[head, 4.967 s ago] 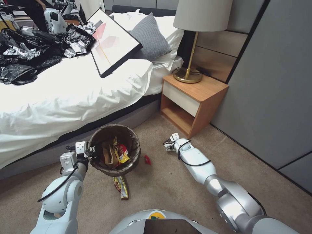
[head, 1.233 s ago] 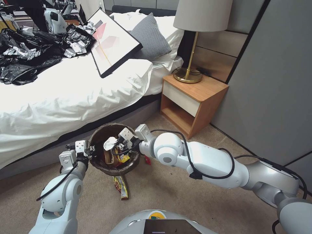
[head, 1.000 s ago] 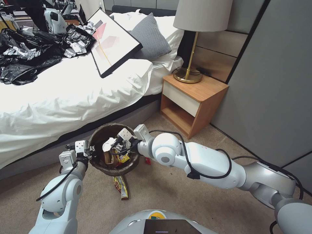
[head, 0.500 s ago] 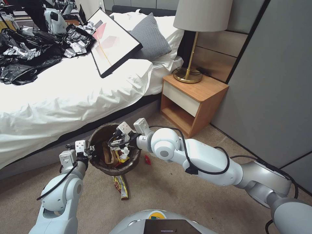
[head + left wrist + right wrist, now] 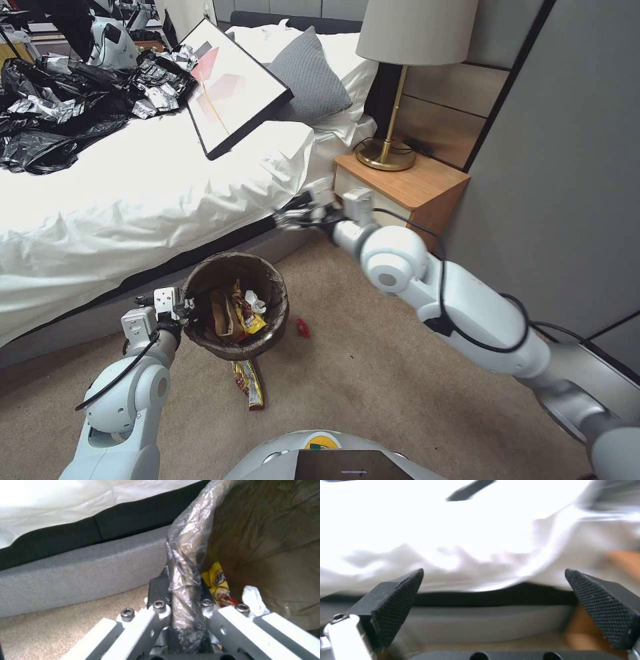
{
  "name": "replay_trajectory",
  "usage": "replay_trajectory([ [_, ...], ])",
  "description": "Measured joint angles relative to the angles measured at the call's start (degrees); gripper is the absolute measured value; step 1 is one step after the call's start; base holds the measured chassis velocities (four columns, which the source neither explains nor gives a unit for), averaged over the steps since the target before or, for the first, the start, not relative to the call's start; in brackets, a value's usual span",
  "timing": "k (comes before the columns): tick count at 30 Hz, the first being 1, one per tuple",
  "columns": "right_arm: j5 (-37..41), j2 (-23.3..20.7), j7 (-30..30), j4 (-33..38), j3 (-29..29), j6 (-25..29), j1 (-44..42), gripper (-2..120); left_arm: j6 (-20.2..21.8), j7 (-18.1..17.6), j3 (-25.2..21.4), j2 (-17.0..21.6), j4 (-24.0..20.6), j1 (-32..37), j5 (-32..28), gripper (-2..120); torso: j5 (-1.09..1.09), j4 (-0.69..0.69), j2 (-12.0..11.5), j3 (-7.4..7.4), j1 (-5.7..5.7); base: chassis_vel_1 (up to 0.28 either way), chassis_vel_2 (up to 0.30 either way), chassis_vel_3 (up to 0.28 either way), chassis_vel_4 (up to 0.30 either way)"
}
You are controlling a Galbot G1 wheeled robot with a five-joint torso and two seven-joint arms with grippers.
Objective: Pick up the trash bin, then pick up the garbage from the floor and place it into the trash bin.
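The trash bin [image 5: 230, 257], lined with a dark bag, hangs just above the carpet beside the bed. My left gripper [image 5: 181, 311] is shut on its rim; the left wrist view shows the fingers [image 5: 160, 605] pinching the bag-covered rim [image 5: 186, 555]. Inside lie garbage pieces: a yellow wrapper [image 5: 252, 321] [image 5: 217, 578], a white crumpled scrap [image 5: 254, 301] [image 5: 252, 597] and a tan paper bag [image 5: 222, 317]. A brown-yellow wrapper [image 5: 250, 385] and a red scrap [image 5: 302, 327] lie on the floor. My right gripper [image 5: 293, 217] is raised by the bed edge, open and holding nothing, its pads [image 5: 398, 602] wide apart.
The bed [image 5: 147, 193] with white sheets runs along the left, carrying a framed picture [image 5: 230, 87] and black bags [image 5: 60, 107]. A wooden nightstand [image 5: 413, 190] with a lamp [image 5: 393, 80] stands behind the right arm. A grey wall [image 5: 560, 200] closes the right side.
My right gripper let the white scrap fall into the bin, opened, and swung up and away toward the bed edge and nightstand. The left gripper kept its hold on the bin.
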Motion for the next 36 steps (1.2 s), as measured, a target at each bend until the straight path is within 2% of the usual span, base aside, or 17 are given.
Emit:
replay_trajectory([
  [1, 0.0, 0.0, 0.0, 0.0, 0.0, 0.0, 0.0, 100, 0.0, 0.0, 0.0, 0.0, 0.0, 0.0, 0.0, 0, 0.0, 0.0, 0.0, 0.0, 0.0, 0.0, 0.0, 0.0, 0.0],
  [2, -2.83, -0.72, 0.14, 0.22, 2.89, 1.11, -2.71, 100, 0.0, -0.21, 0.03, -0.01, -0.01, -0.01, -0.04, 0, 0.0, -0.02, 0.0, 0.0, 0.0, 0.0, 0.0, 0.0, 0.0],
  [4, -15.37, -1.3, -1.6, 0.09, 13.09, 5.69, -12.75, 100, 0.0, -0.55, 0.02, 0.13, -0.05, 0.07, -0.3, 0, -0.02, -0.01, 0.0, -0.01, 0.0, 0.0, 0.0, 0.0, 0.0],
  [5, -15.37, -1.3, -1.6, 0.09, 13.09, 5.69, -12.75, 100, 0.0, -0.55, 0.02, 0.13, -0.05, 0.07, -0.3, 0, -0.02, -0.01, 0.0, -0.01, 0.0, 0.0, 0.0, 0.0, 0.0],
  [7, -25.56, 0.18, -3.6, -1.11, 21.38, 10.58, -24.0, 100, 0.0, -0.78, 0.0, 0.45, -0.19, 0.16, -0.81, 0, -0.01, -0.03, 0.0, -0.01, 0.0, 0.0, 0.0, 0.0, 0.0],
  [8, -25.56, 0.18, -3.6, -1.11, 21.38, 10.58, -24.0, 100, 0.0, -0.78, 0.0, 0.45, -0.19, 0.16, -0.81, 0, -0.01, -0.03, 0.0, -0.01, 0.0, 0.0, 0.0, 0.0, 0.0],
  [10, -34.16, 3.64, -4.84, -2.85, 27.27, 15.95, -32.57, 100, 0.0, -1.19, 0.12, 0.59, -0.31, 0.17, -1.04, 0, 0.02, -0.05, 0.0, -0.01, 0.0, 0.0, 0.0, 0.0, 0.0],
  [11, -37.77, 5.55, -5.23, -3.64, 29.2, 18.23, -35.36, 100, 0.0, -1.42, 0.16, 0.65, -0.36, 0.24, -1.09, 0, -0.04, -0.05, 0.0, -0.01, 0.0, 0.0, 0.0, 0.0, 0.0],
  [12, -37.77, 5.55, -5.23, -3.64, 29.2, 18.23, -35.36, 100, 0.0, -1.42, 0.16, 0.65, -0.36, 0.24, -1.09, 0, -0.04, -0.05, 0.0, -0.01, 0.0, 0.0, 0.0, 0.0, 0.0],
  [13, -41.93, 9.18, -5.65, -4.75, 31.26, 20.57, -38.39, 100, 0.0, -1.69, 0.2, 0.74, -0.45, 0.39, -1.18, 0, -0.04, -0.01, 0.0, -0.01, 0.0, 0.0, 0.0, 0.0, 0.0],
  [15, -45.07, 12.51, -5.91, -5.55, 32.33, 22.21, -40.8, 100, 0.0, -1.99, 0.27, 0.89, -0.61, 0.53, -1.39, 0, 0.01, -0.01, 0.0, -0.01, 0.0, 0.0, 0.0, 0.0, 0.0],
  [17, -46.58, 13.96, -6.1, -5.85, 32.78, 23.04, -42.01, 100, 0.0, -2.16, 0.3, 0.99, -0.72, 0.63, -1.51, 0, 0.02, 0.01, 0.0, -0.01, 0.0, 0.0, 0.0, 0.0, 0.0],
  [18, -49.82, 16.78, -6.53, -6.39, 33.55, 24.62, -44.48, 100, 0.0, -2.41, 0.37, 1.12, -0.89, 0.75, -1.66, 0, -0.05, 0.0, 0.0, -0.01, 0.0, 0.0, 0.0, 0.0, 0.0],
  [22, -53.9, 20.27, -7.41, -7.26, 33.5, 26.97, -48.14, 100, 0.0, -2.44, 0.66, 1.32, -1.28, 0.83, -1.67, 0, -0.05, -0.02, 0.0, -0.01, 0.0, 0.0, 0.0, 0.0, 0.0],
  [36, -54.86, 20.25, -7.43, -7.68, 31.77, 27.78, -47.27, 100, 0.0, -2.22, 0.94, 0.77, -1.77, 1.22, -1.71, 0, -0.04, -0.01, 0.0, 0.0, 0.0, 0.004, 0.003, 0.002, 0.004],
])
